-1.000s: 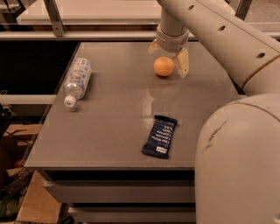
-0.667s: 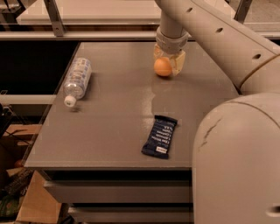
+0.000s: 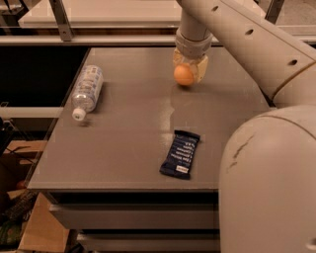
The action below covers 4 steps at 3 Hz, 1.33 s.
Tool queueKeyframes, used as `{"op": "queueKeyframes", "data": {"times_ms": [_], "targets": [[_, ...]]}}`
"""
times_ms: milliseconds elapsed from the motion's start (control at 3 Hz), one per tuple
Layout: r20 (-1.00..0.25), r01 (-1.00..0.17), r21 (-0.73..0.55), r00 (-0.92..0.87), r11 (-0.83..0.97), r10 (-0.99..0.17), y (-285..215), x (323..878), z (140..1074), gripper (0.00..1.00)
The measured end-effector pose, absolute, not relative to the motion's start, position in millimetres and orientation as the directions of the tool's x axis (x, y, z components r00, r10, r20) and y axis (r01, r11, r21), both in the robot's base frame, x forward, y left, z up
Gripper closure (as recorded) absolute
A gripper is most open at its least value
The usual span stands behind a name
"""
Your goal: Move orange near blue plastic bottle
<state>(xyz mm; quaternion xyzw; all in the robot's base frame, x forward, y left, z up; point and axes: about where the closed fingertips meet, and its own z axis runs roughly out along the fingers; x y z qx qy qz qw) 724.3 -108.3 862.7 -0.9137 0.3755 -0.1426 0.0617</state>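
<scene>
The orange (image 3: 183, 75) is at the back middle of the grey table (image 3: 123, 133). My gripper (image 3: 189, 70) comes down from the arm above, and its pale fingers are closed around the orange, hiding its back and right side. The blue plastic bottle (image 3: 87, 89) lies on its side near the table's left edge, with its white cap pointing toward the front. The bottle is well to the left of the gripper and the orange.
A dark blue snack-bar wrapper (image 3: 180, 153) lies flat at the front middle of the table. My arm's large pale body (image 3: 269, 183) fills the right foreground. A light shelf edge (image 3: 98, 15) runs behind the table. Cardboard boxes (image 3: 34, 232) sit on the floor at lower left.
The fingers stood open on either side of the orange a second ago. They have since closed on it. The bottle and the wrapper have not moved.
</scene>
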Motion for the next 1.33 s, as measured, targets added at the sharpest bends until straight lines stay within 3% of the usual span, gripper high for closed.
{"op": "queueKeyframes", "data": {"times_ms": [333,667,1333], "targets": [[0.219,-0.61,-0.239,0.724,-0.756,-0.654,-89,715,878,1.0],[0.23,-0.493,-0.24,0.808,-0.836,-0.542,-45,697,887,1.0],[0.231,-0.473,-0.248,0.819,-0.845,-0.526,-36,698,887,1.0]]}}
